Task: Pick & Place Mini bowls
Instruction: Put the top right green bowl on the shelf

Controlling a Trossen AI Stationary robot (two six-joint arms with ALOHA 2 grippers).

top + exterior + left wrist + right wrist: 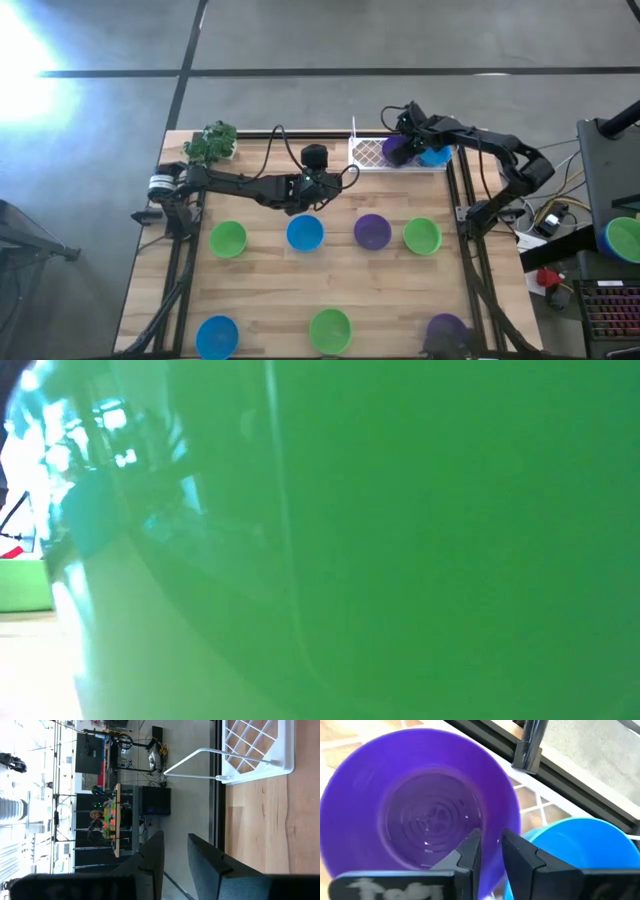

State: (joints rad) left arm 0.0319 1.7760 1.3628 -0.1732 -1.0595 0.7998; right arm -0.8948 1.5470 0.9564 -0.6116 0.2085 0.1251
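My right gripper (pixel 403 135) (pixel 491 834) is at the far right of the table, over a white grid basket (pixel 368 152), open by a narrow gap at a purple mini bowl (pixel 396 152) (pixel 420 810). A blue bowl (pixel 436 156) (pixel 580 855) sits beside it in the basket. My left gripper (pixel 305 200) (pixel 176 837) hovers at mid table just beyond another blue bowl (pixel 305 233), open by a narrow gap and holding nothing. Several more bowls stand upright on the table in two rows, among them green (pixel 228 238), purple (pixel 372 231) and green (pixel 422 236). My right gripper is over the purple bowl's rim (pixel 500 815), on the side next to the blue bowl. Both fingertips are above the bowl's rim. The fingers come slanting from above. Whether the bowl rests on the basket I cannot tell.
In the near row stand a blue bowl (pixel 217 335), a green bowl (pixel 330 328) and a purple bowl (pixel 446 330). That green bowl (pixel 400 540) fills the low view. A leafy toy plant (pixel 212 143) sits at the far left corner. The basket's corner (pixel 255 745) lies ahead of the left gripper.
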